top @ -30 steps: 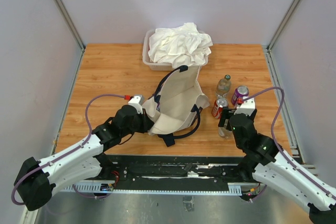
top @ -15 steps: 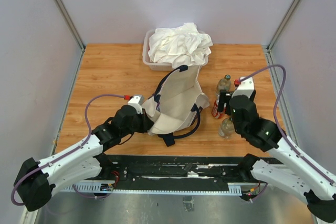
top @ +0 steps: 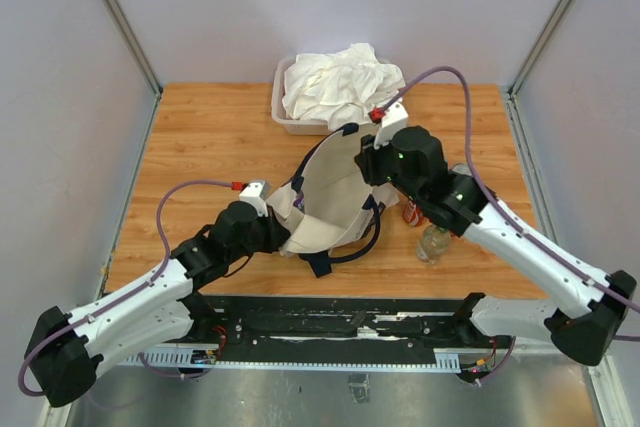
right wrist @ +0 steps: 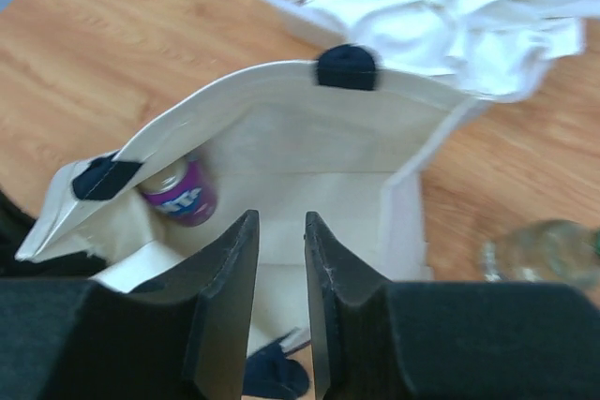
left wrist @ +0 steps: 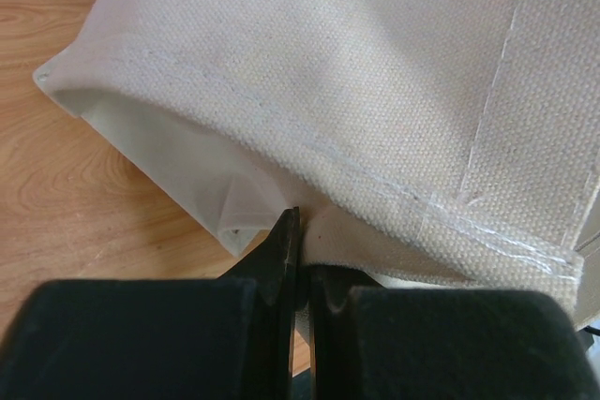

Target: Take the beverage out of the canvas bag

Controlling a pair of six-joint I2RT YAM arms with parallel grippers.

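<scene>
The beige canvas bag with navy handles stands open in the middle of the table. My left gripper is shut on the canvas bag's lower rim, pinching the fabric; in the top view the left gripper is at the bag's left corner. My right gripper hovers above the mouth of the bag, its jaws a narrow gap apart with nothing between them. A purple beverage can lies inside the bag at the left, to the left of the right fingers. From above, the right gripper covers the bag's right rim.
A translucent tub heaped with white cloth stands just behind the bag. A red can and a clear bottle stand right of the bag, under the right arm. The bottle shows at the right edge of the right wrist view.
My right arm has swung left from the cans and bottles to above the bag's mouth, and its jaws have narrowed. The left gripper has kept its hold on the bag.
</scene>
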